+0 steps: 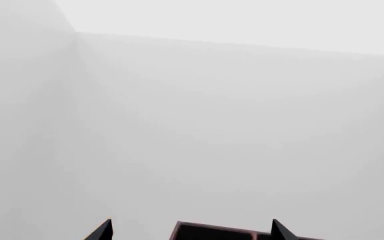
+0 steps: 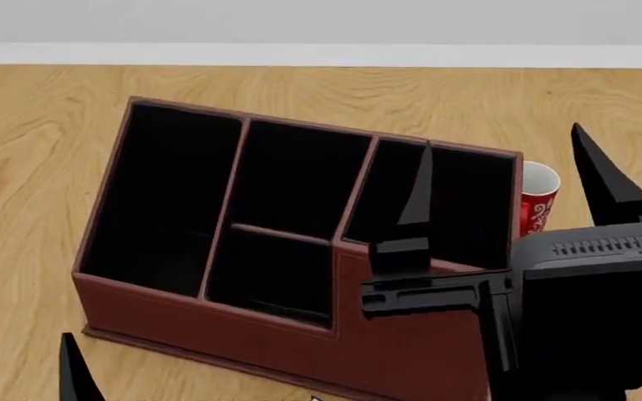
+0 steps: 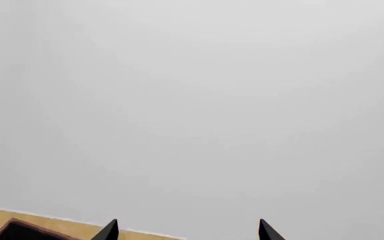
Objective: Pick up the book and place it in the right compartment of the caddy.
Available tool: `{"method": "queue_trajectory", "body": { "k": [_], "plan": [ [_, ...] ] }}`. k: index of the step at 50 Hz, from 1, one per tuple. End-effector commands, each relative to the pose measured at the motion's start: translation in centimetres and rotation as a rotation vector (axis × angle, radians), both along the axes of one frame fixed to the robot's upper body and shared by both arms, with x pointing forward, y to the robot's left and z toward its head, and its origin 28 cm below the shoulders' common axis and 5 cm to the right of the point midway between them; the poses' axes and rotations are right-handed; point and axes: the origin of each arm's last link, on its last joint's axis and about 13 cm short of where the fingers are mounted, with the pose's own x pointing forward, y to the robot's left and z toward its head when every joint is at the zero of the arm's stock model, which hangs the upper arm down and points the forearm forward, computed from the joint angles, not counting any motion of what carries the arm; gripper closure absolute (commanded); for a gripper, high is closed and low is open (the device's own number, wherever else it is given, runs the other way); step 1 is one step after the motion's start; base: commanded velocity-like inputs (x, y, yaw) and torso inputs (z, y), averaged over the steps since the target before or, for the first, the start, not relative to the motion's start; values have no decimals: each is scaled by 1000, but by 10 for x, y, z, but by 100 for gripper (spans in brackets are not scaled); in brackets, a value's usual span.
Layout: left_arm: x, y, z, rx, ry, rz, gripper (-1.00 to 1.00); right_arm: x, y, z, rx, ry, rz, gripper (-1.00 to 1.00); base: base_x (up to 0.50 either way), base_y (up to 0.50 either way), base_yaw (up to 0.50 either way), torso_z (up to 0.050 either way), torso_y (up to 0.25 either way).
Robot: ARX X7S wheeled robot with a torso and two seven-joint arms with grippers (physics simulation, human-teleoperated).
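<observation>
Head view of the caddy (image 2: 298, 334), a reddish-brown divided box on a wooden table (image 2: 31, 167), with both arms raised before it. The right gripper (image 2: 500, 175) stands upright near the caddy's right end, its two pointed fingers spread wide with nothing between them; one finger (image 2: 416, 196) overlaps the right compartment (image 2: 466, 200) in this view, the other rises beyond the caddy's right wall. The right wrist view confirms the spread: two fingertips well apart against a pale wall, with a corner of the caddy and a strip of table at the frame edge. The left gripper (image 1: 190, 230) shows in its wrist view as two tips likewise apart and empty, with a caddy rim between them; in the head view only one dark tip appears at the lower left. The book cannot be seen in any view: no white page edges show in the right compartment, whose black interior is partly hidden by the right arm, nor in the other sections, nor on the visible table. A red-and-white cup (image 2: 538, 200) stands just beside the caddy's right wall. Judged from these views, neither gripper holds the book, so either the pick-up is not yet begun or the book lies hidden; placement cannot be confirmed.
</observation>
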Motion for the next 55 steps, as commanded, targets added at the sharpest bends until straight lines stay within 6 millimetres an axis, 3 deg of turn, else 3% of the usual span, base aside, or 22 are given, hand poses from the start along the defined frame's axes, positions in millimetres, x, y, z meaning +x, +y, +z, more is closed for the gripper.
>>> {"method": "queue_trajectory", "body": {
  "k": [1,11,18,24,38,55],
  "plan": [
    [0,0,0,-5,-2,-1,-100,-7,-16,16,-83,68,72,-100,0,0,0,0,0],
    [0,0,0,-14,-9,2,-100,-14,-40,54,-181,362,370,-100,0,0,0,0,0],
    [0,0,1,-17,-15,0,-100,2,-31,70,-182,548,529,-100,0,0,0,0,0],
    [0,0,0,-26,-14,1,-100,16,-20,68,-189,721,617,-100,0,0,0,0,0],
    [0,0,0,-29,-18,-5,-100,22,-25,86,-276,998,668,-100,0,0,0,0,0],
    [0,-1,0,-44,-20,-16,-100,29,-28,81,-455,1206,659,-100,0,0,0,0,0]
  ]
}}
